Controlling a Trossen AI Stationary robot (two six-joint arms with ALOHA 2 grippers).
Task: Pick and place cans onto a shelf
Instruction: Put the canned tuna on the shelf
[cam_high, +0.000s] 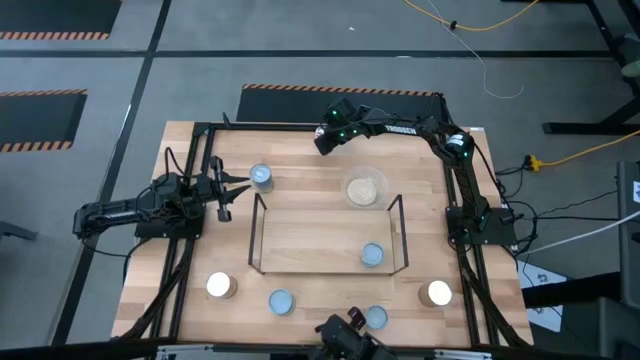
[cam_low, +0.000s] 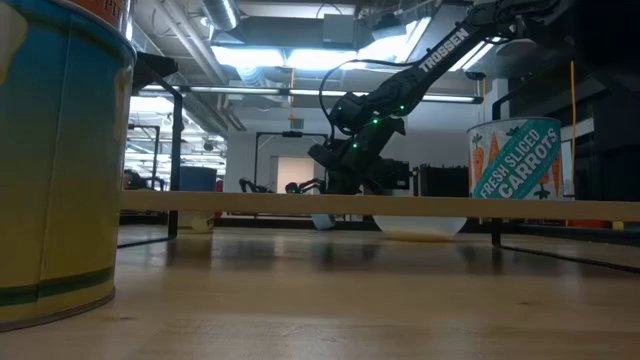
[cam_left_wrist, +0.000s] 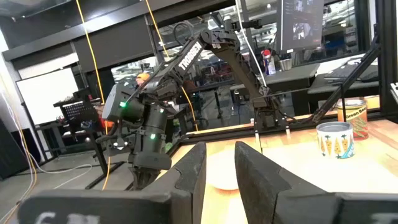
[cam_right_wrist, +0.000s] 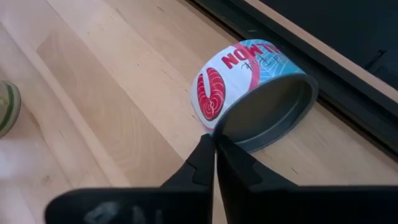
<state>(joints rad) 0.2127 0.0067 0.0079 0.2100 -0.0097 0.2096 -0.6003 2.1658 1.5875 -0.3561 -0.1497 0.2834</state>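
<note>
My right gripper (cam_high: 322, 140) reaches to the table's far edge and is shut at a flat can with a salmon label (cam_right_wrist: 255, 93), which lies tipped with its hollow end toward the wrist camera. My left gripper (cam_high: 228, 190) is open and empty at the table's left, beside an upright silver-topped can (cam_high: 261, 178). The black wire shelf (cam_high: 256, 240) stands mid-table, and one can (cam_high: 372, 255) shows inside its outline. Other cans stand near the front: (cam_high: 220, 286), (cam_high: 281, 301), (cam_high: 375, 317), (cam_high: 438, 293). My right gripper has its two fingertips closed together on the rim of the salmon can's hollow end (cam_right_wrist: 219, 129), at the rim's near-left part. The fingers (cam_right_wrist: 199, 163) slant down from above. The can sits tilted on its edge on the wood, next to the black frame rail (cam_right_wrist: 348, 74).
A clear round dish with tan contents (cam_high: 365, 188) sits just beyond the shelf's far side. The black frame (cam_high: 200, 130) edges the table. In the low view a large can (cam_low: 50, 160) stands close at the left and a carrots can (cam_low: 515, 160) at the right.
</note>
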